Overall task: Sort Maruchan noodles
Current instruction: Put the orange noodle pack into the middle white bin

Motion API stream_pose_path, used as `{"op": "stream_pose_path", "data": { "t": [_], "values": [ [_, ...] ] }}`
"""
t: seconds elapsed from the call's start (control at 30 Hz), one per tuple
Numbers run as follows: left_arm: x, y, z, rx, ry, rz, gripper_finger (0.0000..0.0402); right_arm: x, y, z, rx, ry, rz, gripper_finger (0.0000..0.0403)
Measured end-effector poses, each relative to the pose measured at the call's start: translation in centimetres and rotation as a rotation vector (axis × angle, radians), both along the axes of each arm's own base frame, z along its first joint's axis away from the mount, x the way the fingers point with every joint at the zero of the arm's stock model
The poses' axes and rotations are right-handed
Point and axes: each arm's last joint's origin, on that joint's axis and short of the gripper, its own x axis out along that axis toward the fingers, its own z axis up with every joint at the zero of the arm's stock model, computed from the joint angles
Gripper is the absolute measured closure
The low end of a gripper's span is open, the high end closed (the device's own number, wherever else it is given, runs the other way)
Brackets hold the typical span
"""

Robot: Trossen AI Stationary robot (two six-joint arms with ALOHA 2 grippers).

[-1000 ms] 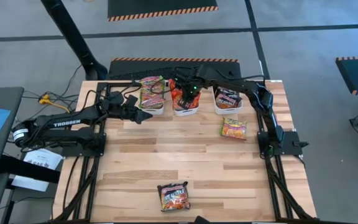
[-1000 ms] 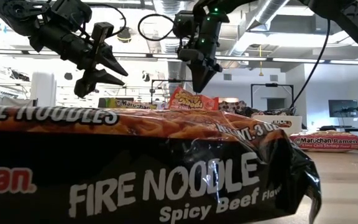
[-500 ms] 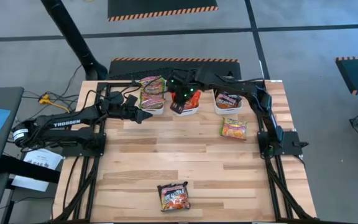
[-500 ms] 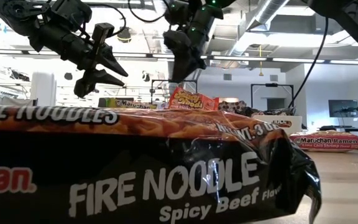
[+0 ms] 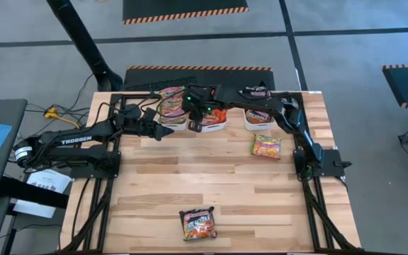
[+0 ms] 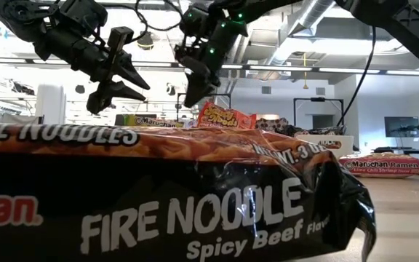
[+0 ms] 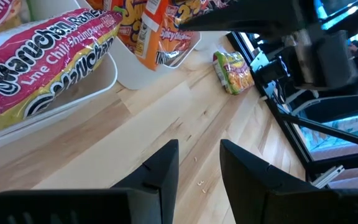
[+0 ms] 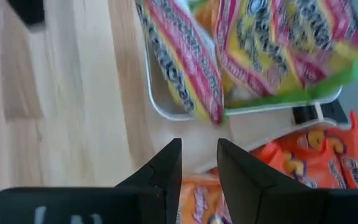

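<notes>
One black noodle packet (image 5: 198,223) lies alone at the table's six o'clock edge. Farther back, a loose packet (image 5: 266,146) sits toward three o'clock. At twelve o'clock, three white bins (image 5: 173,125) hold packets; the right gripper (image 5: 195,125) hovers there, fingers narrowly parted and empty, with the left gripper (image 5: 167,132) beside it, likewise slightly apart.

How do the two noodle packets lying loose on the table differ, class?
The near packet is black with orange; the far packet is green-yellow with pink. The near packet lies by the table's front edge, far from the bins; the far packet lies just in front of the right bin, near the right arm's base. Both lie flat on the wood, untouched by either gripper.
</notes>
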Motion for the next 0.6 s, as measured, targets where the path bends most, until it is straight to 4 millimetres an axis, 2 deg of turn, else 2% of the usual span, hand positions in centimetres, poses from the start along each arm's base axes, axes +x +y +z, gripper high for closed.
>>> {"op": "stream_pose_path", "data": {
  "t": [0.13,0.33,0.6],
  "values": [
    [0.0,0.0,0.0,0.0,0.0,0.001,0.0299,0.2,-0.3,-0.3,-0.023,0.002,0.018,0.0275],
    [0.0,0.0,0.0,0.0,0.0,0.0,0.0299,0.6,-0.6,-2.1,-0.014,0.053,0.014,0.0275],
    [0.0,0.0,0.0,0.002,0.001,-0.001,0.0299,0.1,-0.5,-3.4,0.022,0.153,-0.006,0.0275]
  ]
}}
